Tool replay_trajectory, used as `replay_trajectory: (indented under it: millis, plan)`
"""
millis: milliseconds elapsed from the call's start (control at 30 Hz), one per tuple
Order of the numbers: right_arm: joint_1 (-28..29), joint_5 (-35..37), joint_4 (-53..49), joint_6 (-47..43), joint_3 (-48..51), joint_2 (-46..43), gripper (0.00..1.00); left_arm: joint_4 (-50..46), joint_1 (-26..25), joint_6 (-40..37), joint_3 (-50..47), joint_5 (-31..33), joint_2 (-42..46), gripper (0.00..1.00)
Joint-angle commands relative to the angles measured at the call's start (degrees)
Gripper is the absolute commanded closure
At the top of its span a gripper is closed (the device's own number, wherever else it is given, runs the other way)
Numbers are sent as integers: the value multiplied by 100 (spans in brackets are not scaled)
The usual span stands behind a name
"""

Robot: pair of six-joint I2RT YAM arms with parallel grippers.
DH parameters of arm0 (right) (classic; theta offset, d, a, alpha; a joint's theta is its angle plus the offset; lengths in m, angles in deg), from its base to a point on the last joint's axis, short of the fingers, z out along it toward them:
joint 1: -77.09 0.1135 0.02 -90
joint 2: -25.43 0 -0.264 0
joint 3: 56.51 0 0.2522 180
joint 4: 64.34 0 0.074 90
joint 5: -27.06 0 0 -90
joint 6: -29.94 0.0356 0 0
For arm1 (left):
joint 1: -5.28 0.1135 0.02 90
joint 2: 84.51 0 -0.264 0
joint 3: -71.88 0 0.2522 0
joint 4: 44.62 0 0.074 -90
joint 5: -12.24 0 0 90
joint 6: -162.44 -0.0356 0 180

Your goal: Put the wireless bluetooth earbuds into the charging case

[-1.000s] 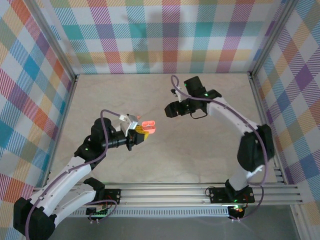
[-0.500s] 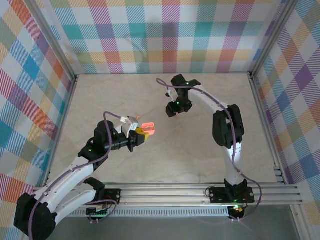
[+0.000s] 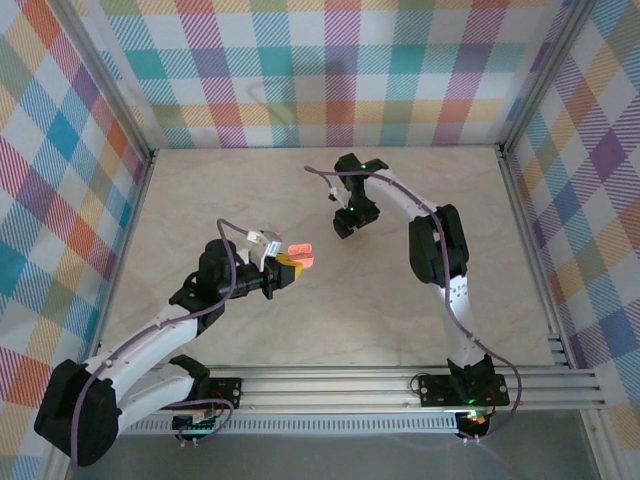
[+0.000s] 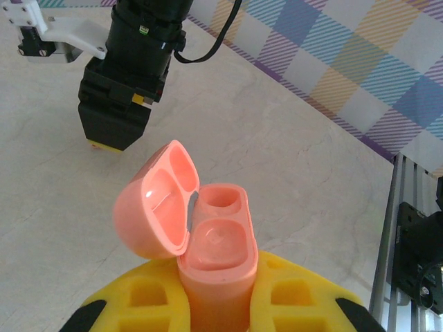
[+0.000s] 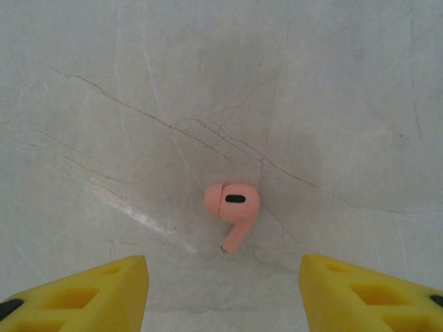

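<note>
Left pincer (image 4: 220,299): clamped on pinkish-orange charging case (image 4: 216,238), upright at bottom centre of the left wrist view, lid (image 4: 156,200) hinged open to the left, both wells exposed. Right pincer (image 5: 221,277): fingers spread apart. One pinkish-orange earbud (image 5: 232,205) lying on the table (image 5: 332,83), centre of the right wrist view, above the gap between the yellow fingers, touching neither.
</note>
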Motion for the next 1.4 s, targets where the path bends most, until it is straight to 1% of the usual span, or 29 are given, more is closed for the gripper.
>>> replay_trajectory:
  millis: [0, 333, 600, 900, 1033, 1200, 1367]
  plan:
    - [43, 44, -270, -209, -331, 138, 41, 285, 29, 25, 90, 63, -40, 100]
    - [43, 23, -559, -245, -966, 658, 43, 339, 31, 50, 117, 138, -178, 100]
    - [43, 9, -542, -316, -1074, 814, 45, 329, 28, 38, 100, 168, -255, 100]
    - [43, -44, -588, -308, -1175, 924, 50, 296, 32, 16, 90, 221, -200, 100]
    - [43, -120, -659, -290, -1271, 982, 54, 300, 32, 16, 82, 194, -204, 100]
    - [43, -158, -785, -264, -1403, 1065, 62, 272, 32, 18, 69, 193, -164, 100]
    - [41, -199, -839, -178, -1408, 1057, 64, 172, 28, -10, 51, 226, -38, 100]
